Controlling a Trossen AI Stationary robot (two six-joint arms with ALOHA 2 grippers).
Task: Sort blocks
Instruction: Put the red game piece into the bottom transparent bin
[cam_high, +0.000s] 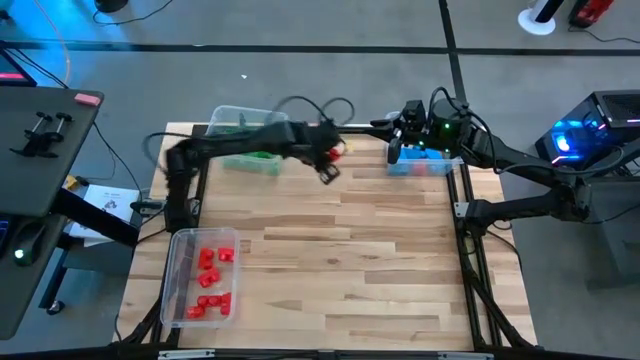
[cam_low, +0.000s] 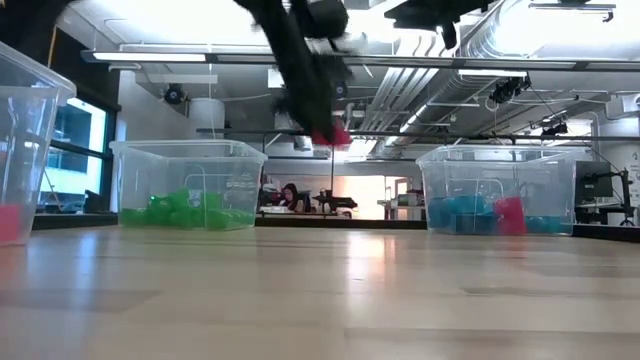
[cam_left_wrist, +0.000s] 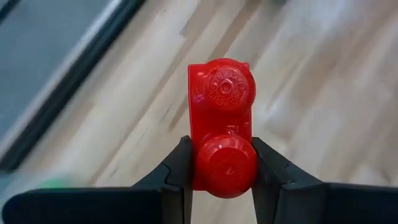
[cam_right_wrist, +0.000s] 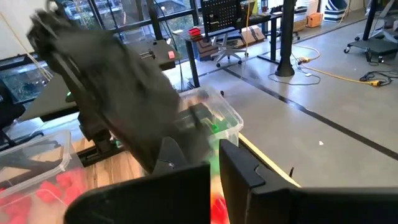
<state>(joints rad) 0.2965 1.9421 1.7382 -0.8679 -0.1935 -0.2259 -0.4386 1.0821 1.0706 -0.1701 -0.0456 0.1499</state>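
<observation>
Left pincer (cam_left_wrist: 224, 180) clamps a red block (cam_left_wrist: 222, 127) between its two fingers, raised above the desk (cam_high: 350, 260) near the far edge, between the green bin (cam_high: 245, 140) and blue bin (cam_high: 425, 160). Bare wood lies nearer. Right pincer (cam_high: 395, 150), fully closed and empty, hovers by the blue bin. Only the high view shows the red bin (cam_high: 205, 275).

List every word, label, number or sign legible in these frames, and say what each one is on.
Embossed lettering on the top stud of the red plastic toy brick held between the left gripper fingers: a ring of raised letters, too blurred to read.
Printed sheet of white paper beside the table's left edge: print too small to read.
Clear plastic bins: no visible labels.
No other text is readable in any view.
</observation>
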